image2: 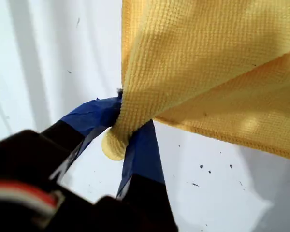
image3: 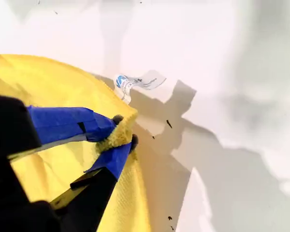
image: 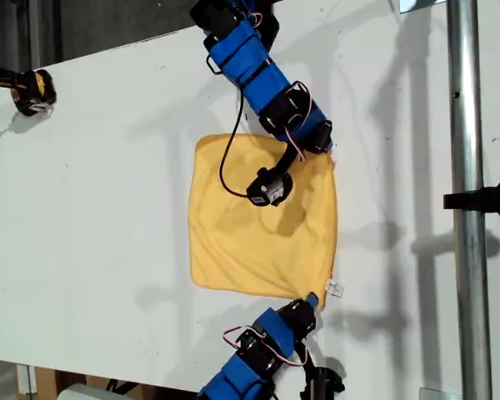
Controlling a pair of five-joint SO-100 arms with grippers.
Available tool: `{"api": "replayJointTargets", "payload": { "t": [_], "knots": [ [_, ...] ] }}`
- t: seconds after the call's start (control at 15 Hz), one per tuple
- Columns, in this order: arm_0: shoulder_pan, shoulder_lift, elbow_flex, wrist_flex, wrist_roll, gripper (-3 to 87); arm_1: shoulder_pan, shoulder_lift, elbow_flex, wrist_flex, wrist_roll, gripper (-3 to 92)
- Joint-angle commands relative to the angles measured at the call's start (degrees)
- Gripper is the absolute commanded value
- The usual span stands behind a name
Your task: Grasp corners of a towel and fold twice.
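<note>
Towel (image: 262, 225) lies on white bench (image: 108, 217), right edge held up, middle of exterior view. My first hand (image2: 128, 133) pinches corner (image2: 113, 145) at exterior view's top right. My second hand (image3: 117, 137) pinches corner (image3: 120, 131) by white tag (image3: 135, 82), exterior view's bottom right. Both hands clenched on cloth.

Step now, I think: first fold. Lift both corners together, same height. Carry across to exterior view's left edge. Keep cloth tight between hands, no sag. Set corners on matching corners, then let go.

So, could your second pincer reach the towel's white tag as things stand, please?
Probably yes: the tag lies bare just beyond my second pincer, though it is shut on a corner of the towel.
</note>
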Motion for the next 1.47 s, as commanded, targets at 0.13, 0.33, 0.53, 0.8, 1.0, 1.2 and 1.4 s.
{"api": "replayJointTargets", "payload": {
  "t": [0.13, 0.33, 0.53, 0.8, 1.0, 1.2, 1.4],
  "knots": [
    [-8.7, 9.1, 1.1, 3.4, 6.1, -0.7, 11.0, 11.4, 0.8, 4.6, -3.9, -0.1],
    [-22.9, 20.7, 11.2, 2.8, 12.3, -0.7, 25.0, 16.9, 7.1, 9.4, -9.1, -0.1],
    [-38.2, 24.7, 16.0, 5.8, 19.2, -0.7, 38.3, 19.9, 11.4, 10.5, -14.7, -0.1],
    [-54.3, 24.4, 15.5, 6.4, 28.9, -0.7, 54.0, 23.0, 14.3, 7.4, -22.5, -0.1],
    [-62.6, 24.1, 11.0, 7.0, 35.3, -0.7, 63.5, 24.3, 13.6, 4.4, -28.3, -0.1],
    [-67.6, 22.6, 6.1, 5.4, 41.0, -0.7, 70.7, 25.8, 11.8, 1.8, -32.9, -0.1],
    [-70.0, 19.7, 0.5, 4.0, 44.6, -0.7, 77.4, 29.3, 10.6, -0.7, -35.9, -0.1]
  ]
}}
